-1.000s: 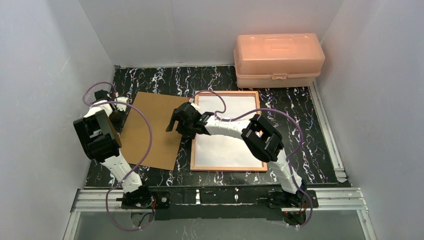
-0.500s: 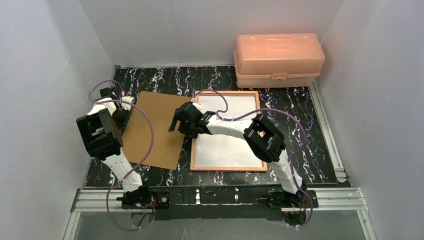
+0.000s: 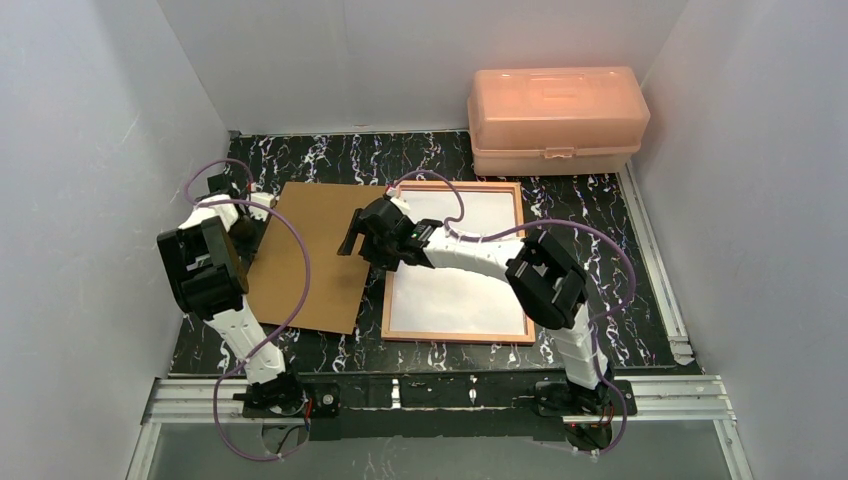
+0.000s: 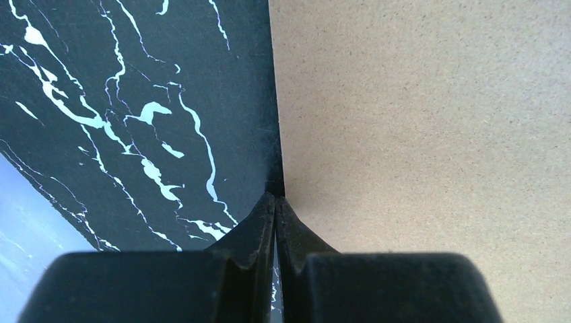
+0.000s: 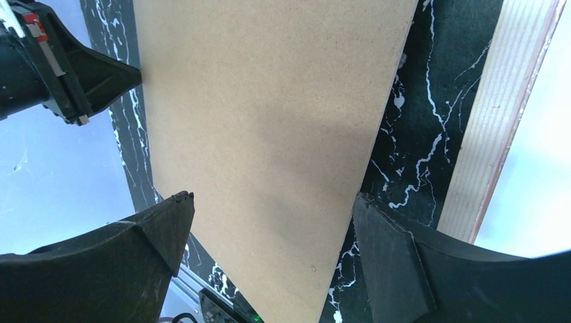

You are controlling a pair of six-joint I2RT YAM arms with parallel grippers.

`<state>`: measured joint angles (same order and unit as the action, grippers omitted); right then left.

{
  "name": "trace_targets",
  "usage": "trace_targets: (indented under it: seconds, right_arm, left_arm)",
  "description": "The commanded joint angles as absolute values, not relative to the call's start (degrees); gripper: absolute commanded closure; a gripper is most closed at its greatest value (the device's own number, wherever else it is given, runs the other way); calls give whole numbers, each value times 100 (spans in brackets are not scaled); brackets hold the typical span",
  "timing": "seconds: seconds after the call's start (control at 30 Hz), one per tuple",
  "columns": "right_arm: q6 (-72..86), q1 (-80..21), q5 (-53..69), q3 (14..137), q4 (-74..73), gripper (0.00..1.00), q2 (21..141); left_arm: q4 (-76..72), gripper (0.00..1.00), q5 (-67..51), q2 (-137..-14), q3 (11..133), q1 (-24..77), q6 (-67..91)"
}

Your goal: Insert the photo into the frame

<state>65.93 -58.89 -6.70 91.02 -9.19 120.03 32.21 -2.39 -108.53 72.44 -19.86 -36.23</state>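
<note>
The frame (image 3: pixel 385 300) lies back up on the table, its tan wood rim (image 5: pixel 501 121) around the white back of the photo (image 3: pixel 460 290), which lies inside it. To its left lies the brown backing board (image 3: pixel 305 255). My left gripper (image 3: pixel 256 226) is shut, and its closed fingertips (image 4: pixel 276 200) touch the board's left edge (image 4: pixel 279 134). My right gripper (image 3: pixel 352 240) hovers open over the board's right part (image 5: pixel 269 121), one finger (image 5: pixel 168 215) above the board and the other (image 5: pixel 384 229) above the dark gap beside the frame. It holds nothing.
A peach plastic box (image 3: pixel 555 118) stands at the back right. The black marbled tabletop (image 3: pixel 330 155) is walled in by white panels on the left, back and right. A metal rail (image 3: pixel 440 395) runs along the near edge by the arm bases.
The backing board has slid a little to the right, with the shut left gripper following at its left edge. The right gripper has shifted slightly toward the back, still open.
</note>
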Motion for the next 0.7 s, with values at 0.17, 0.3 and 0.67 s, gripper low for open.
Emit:
trace_targets:
  seconds: [0.17, 0.3, 0.67]
  right_arm:
    - [6872, -5983, -526, 8874, 228, 6, 11362]
    - [6923, -5952, -628, 8605, 285, 6, 11144]
    - [7020, -5799, -786, 7850, 290, 7, 10563]
  left_arm:
    - [3988, 100, -1231, -10975, 6860, -1602, -3471]
    - [4061, 100, -1280, -10969, 6886, -1456, -3421]
    - [4220, 100, -1226, -10823, 6818, -850, -3354]
